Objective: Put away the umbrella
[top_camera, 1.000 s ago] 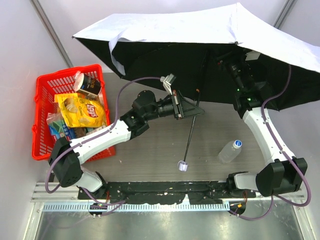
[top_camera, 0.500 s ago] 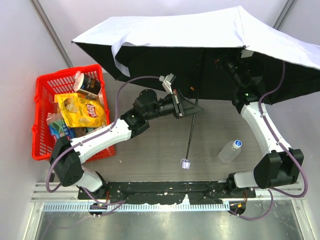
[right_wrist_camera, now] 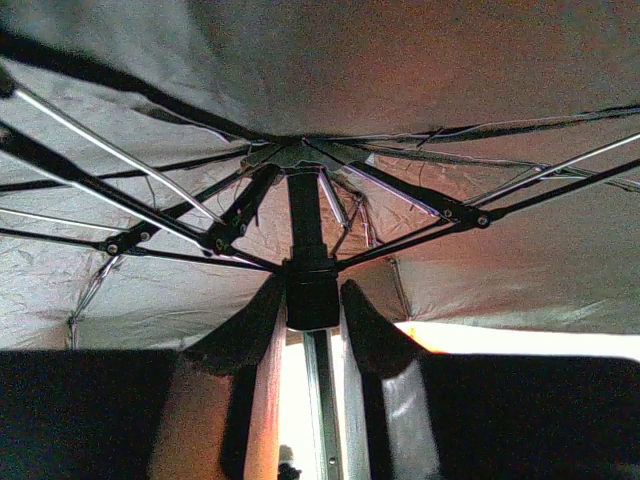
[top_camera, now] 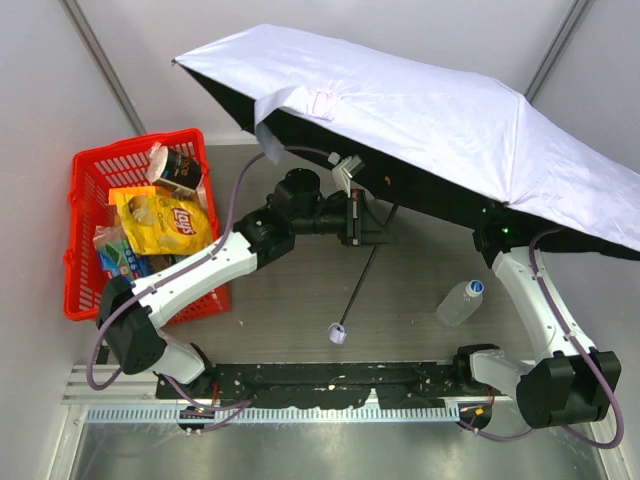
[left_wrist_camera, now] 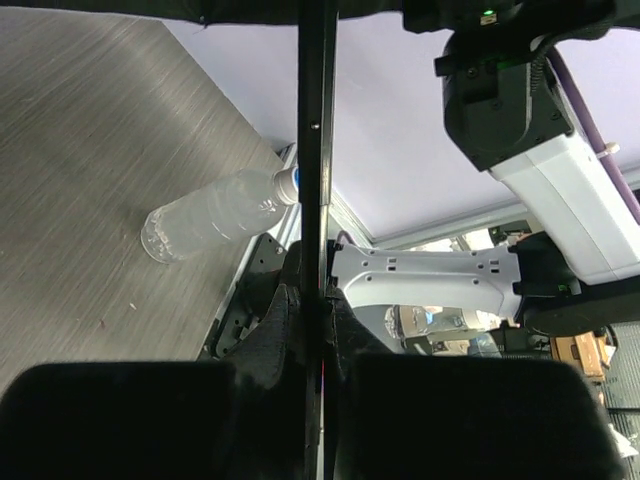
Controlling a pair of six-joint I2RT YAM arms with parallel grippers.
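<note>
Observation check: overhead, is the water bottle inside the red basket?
No, the water bottle stands on the table, right of the red basket.

Top external: you are looking down on the umbrella from above and behind, far enough off that most of the canopy and the shaft are fitting in the frame.

Left wrist: you are sitting right against the shaft, under the canopy, looking across it toward the bottle and the right arm. Both are also showing in the top view.

Right wrist: you are sitting under the canopy, very near, looking up along the shaft at the hub where the ribs meet. With the top view you are sharing only the canopy's dark underside and the shaft.
</note>
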